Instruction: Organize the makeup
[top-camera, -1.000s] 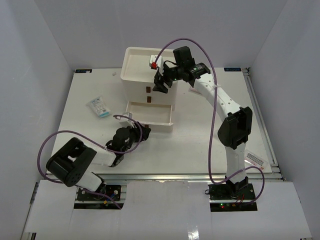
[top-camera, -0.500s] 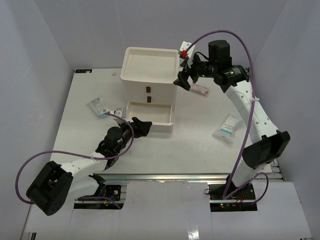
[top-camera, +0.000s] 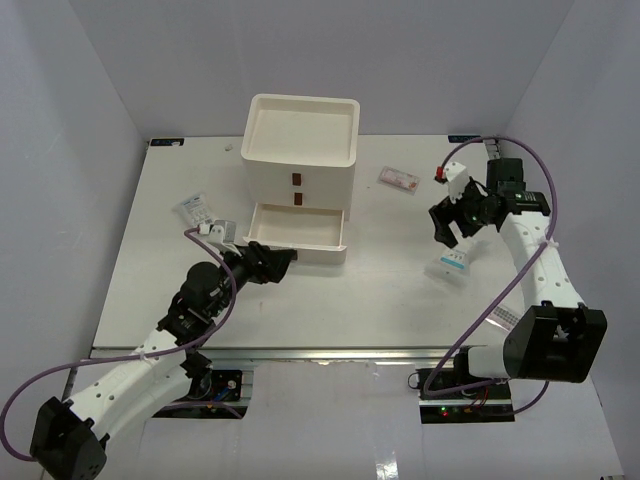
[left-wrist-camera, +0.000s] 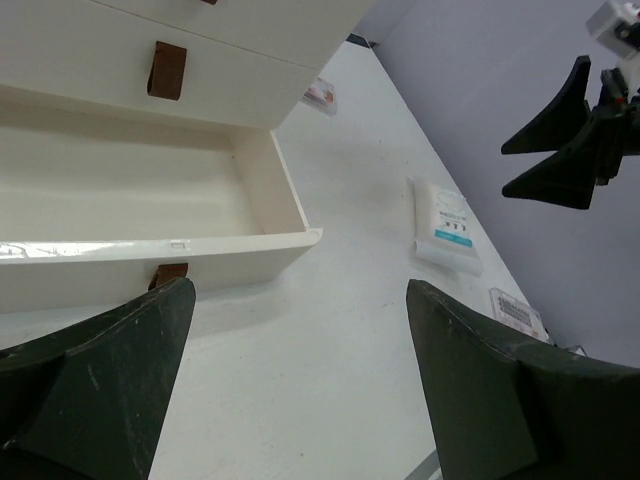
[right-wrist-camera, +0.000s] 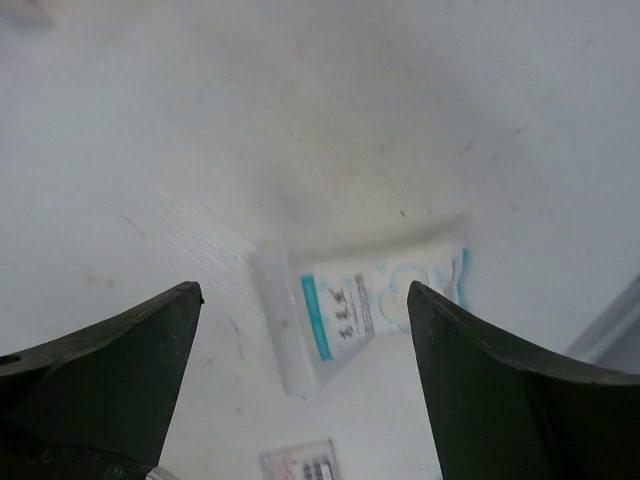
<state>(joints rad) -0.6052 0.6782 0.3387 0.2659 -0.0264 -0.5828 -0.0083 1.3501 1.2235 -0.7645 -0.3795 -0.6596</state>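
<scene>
Top view only: sachet, left-centre.
Drawer: pulled out, bare floor.
Left gripper: jaws released.
Right gripper: jaws released over second sachet.

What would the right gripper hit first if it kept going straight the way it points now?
Most likely the clear sachet with blue print, lying flat on the table, framed by the open right gripper in its wrist view; depth is unclear.
</scene>
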